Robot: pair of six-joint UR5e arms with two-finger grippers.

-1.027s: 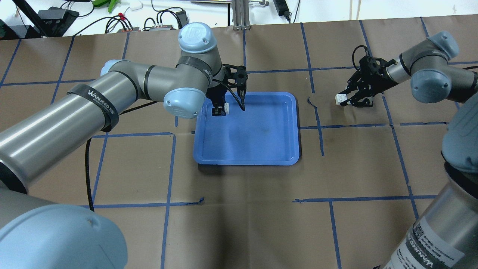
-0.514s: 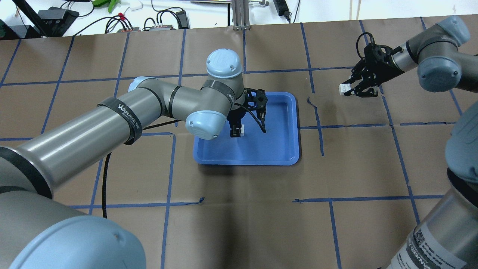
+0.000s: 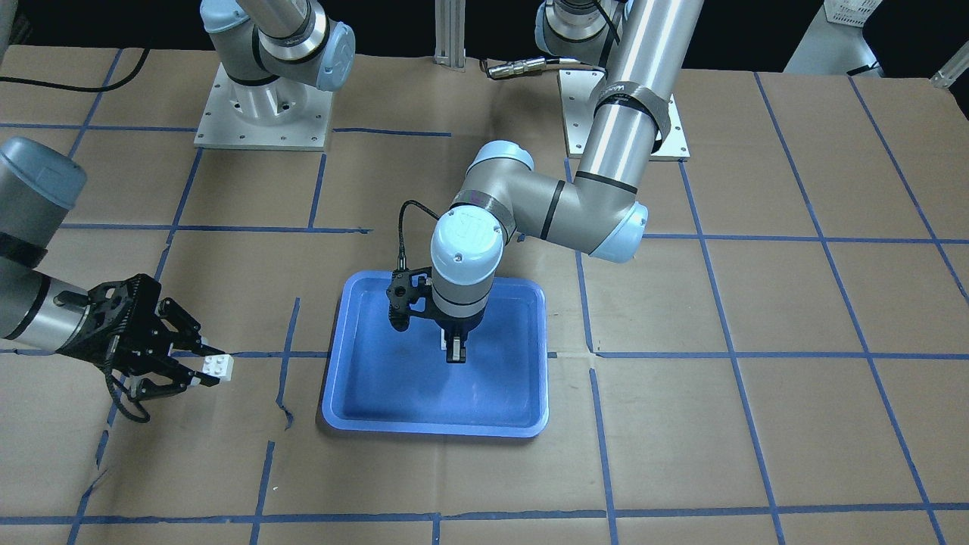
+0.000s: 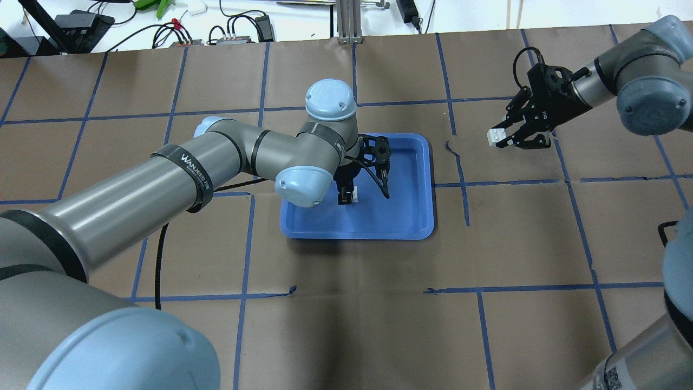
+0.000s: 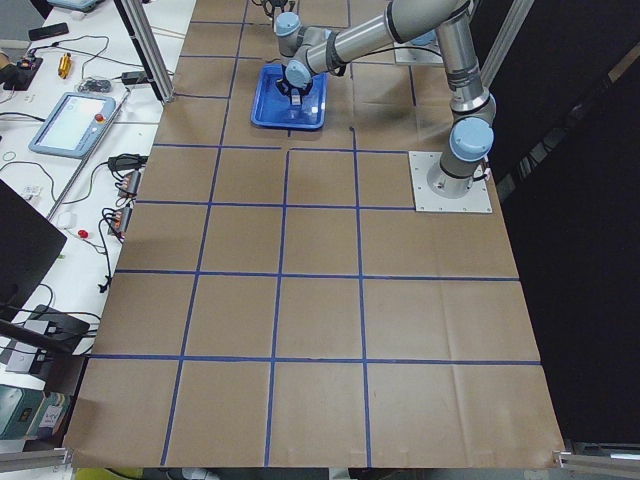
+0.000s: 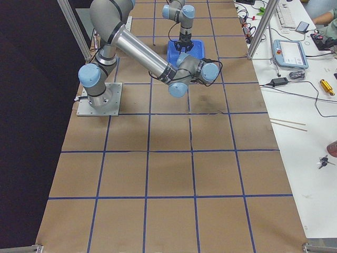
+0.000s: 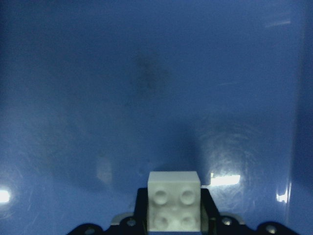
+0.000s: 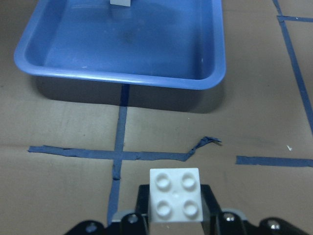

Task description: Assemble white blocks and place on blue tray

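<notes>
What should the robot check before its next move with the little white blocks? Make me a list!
1. The left tool grips a small white square studded plastic block: ok.
2. The right tool grips the second white studded block: ok.
3. The two blocks are snapped together: not ok, they are far apart.
4. The left tool's block is over the shallow blue plastic tray: ok.
5. The right tool's block is over the tray: not ok, it hangs beside it, above the brown paper table.
6. The left tool's block touches the tray floor: cannot tell.
</notes>
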